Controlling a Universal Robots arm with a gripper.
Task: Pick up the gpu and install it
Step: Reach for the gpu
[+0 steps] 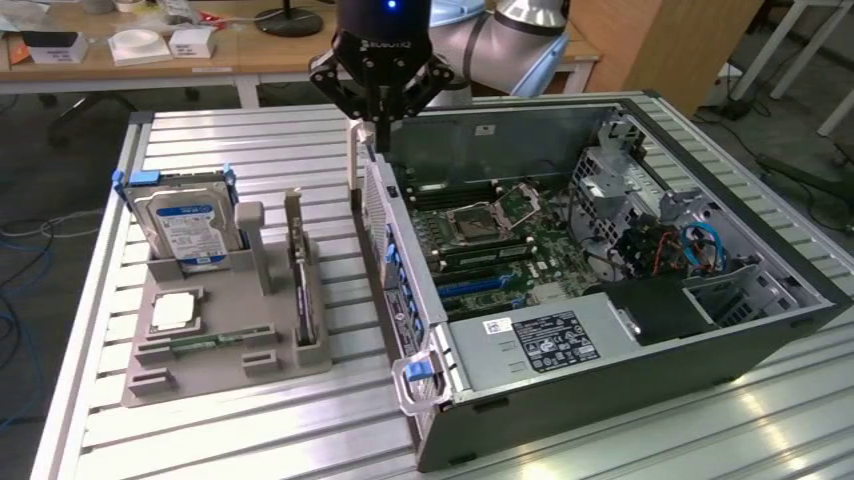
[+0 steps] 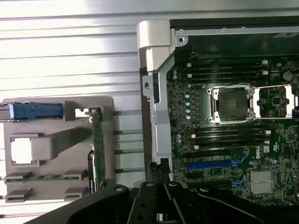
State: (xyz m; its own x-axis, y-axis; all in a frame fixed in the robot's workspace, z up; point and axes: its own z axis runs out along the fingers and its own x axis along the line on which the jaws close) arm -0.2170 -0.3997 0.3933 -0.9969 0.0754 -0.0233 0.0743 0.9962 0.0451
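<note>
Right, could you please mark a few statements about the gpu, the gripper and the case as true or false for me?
1. The gpu stands on edge in the grey holder. True.
2. The gripper grips the gpu. False: it is shut over the edge of the computer case, apart from the gpu.
3. The hard drive lies flat inside the case. False: it stands upright in the holder, outside the case.
4. The case is open, with its motherboard showing. True.
</note>
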